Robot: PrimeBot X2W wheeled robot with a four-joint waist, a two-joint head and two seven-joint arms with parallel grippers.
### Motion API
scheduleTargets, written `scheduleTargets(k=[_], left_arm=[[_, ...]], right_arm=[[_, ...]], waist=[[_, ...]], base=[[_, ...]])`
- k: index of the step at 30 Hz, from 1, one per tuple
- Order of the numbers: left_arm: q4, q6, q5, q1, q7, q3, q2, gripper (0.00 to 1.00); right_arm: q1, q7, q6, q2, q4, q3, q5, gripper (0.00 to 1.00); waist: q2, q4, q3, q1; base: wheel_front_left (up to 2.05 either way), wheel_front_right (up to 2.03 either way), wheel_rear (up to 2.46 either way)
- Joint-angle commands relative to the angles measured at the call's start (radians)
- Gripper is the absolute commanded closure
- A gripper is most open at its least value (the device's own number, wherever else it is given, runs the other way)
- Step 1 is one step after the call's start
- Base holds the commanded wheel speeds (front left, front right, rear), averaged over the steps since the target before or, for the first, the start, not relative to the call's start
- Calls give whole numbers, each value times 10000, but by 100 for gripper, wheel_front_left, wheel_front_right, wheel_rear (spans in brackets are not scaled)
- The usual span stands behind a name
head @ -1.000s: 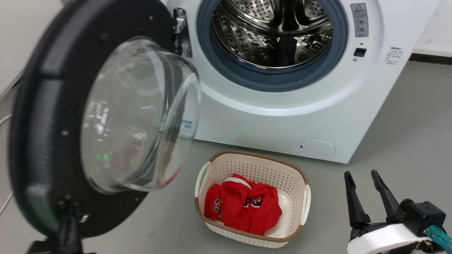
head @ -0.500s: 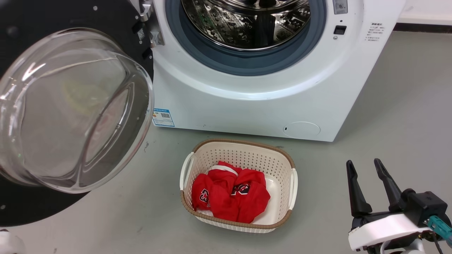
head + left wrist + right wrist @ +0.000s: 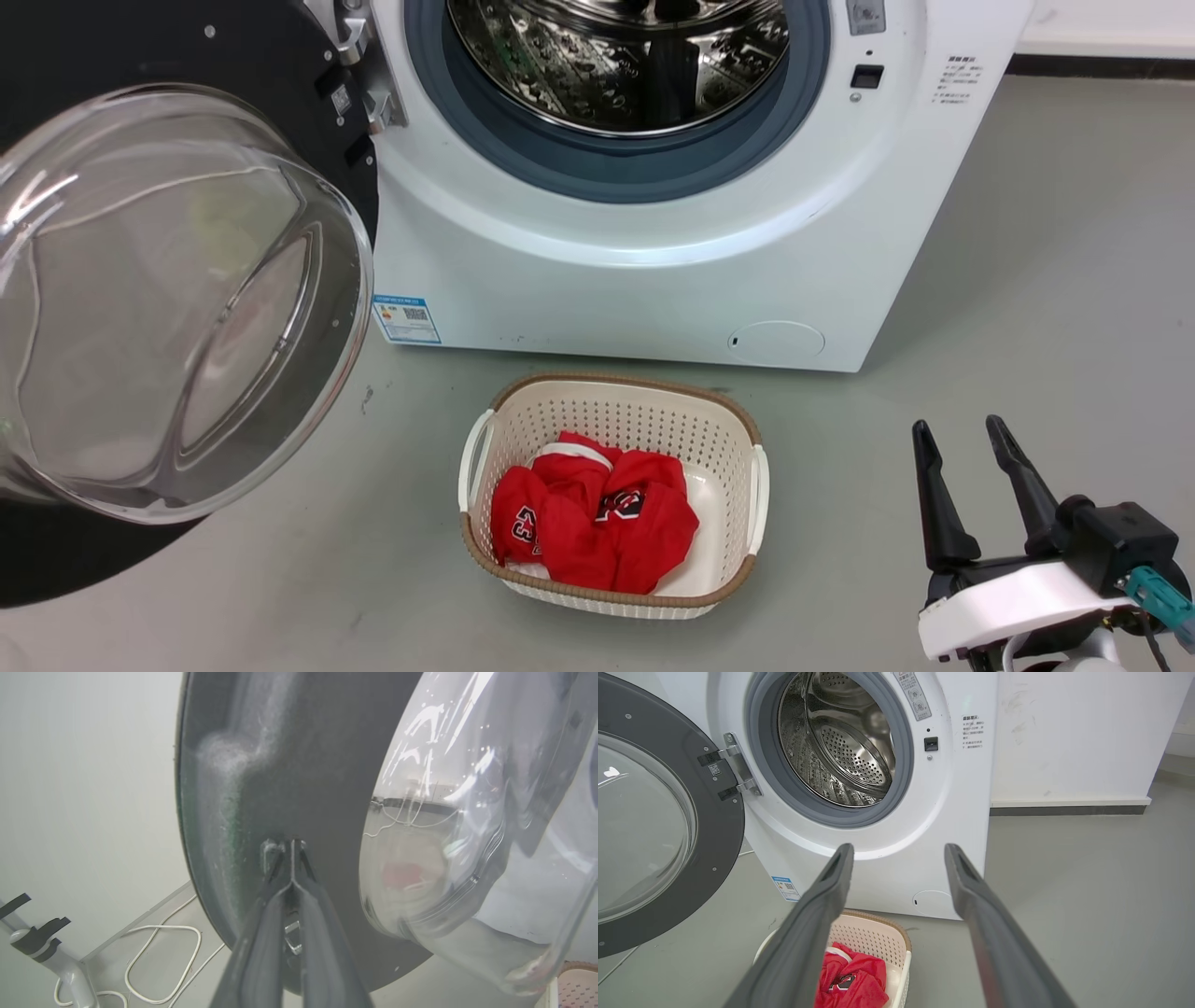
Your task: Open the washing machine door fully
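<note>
Glass-centred washing machine door (image 3: 168, 299) is looking heavy, rigid, slick and breakable, so I'm working the black rim (image 3: 280, 765). Left gripper (image 3: 290, 845) is pressing there, pinched closed; right gripper (image 3: 957, 427) is hanging wide.

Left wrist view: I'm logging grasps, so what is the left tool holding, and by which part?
Cannot be told: the left tool is shut, tips against a small fitting on the black ring of the washing machine door.
</note>
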Motion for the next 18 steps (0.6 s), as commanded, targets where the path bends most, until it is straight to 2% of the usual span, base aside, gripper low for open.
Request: scheduleTargets(k=[1,6,11,13,14,17,18], left_arm=[[-36,-34,72,215,-22,48,-93,100],[-1159,-47,550,1119,-22,-106,-1223,100],[-2458,-457,920,1881,-22,-813,-2401,100],[-2834,-615,1022,2043,-22,-1163,-2648,100],[-3030,-703,1021,2084,-22,-1324,-2758,77],[-3537,-765,1151,2222,-22,-1962,-3030,0],[-3686,-793,1166,2241,-22,-2188,-3055,0]], right_arm=[[37,-37,-3,12,20,-1,14,0],[217,-73,-3,12,163,47,99,0],[355,-77,-3,10,142,36,76,0],[388,-56,-3,12,121,43,46,0],[400,-43,-3,12,108,48,32,0],[443,-10,-3,10,37,66,-40,0],[460,3,-3,12,10,85,-65,0]], waist=[[-1,-19,-62,0],[-1,-85,-444,0],[-1,-84,-647,0],[-1,-82,-706,0],[-1,-84,-745,0],[-1,-87,-812,0],[-1,-96,-835,0]], base=[[0,0,0],[0,0,0],[0,0,0],[0,0,0],[0,0,0],[0,0,0],[0,0,0]])
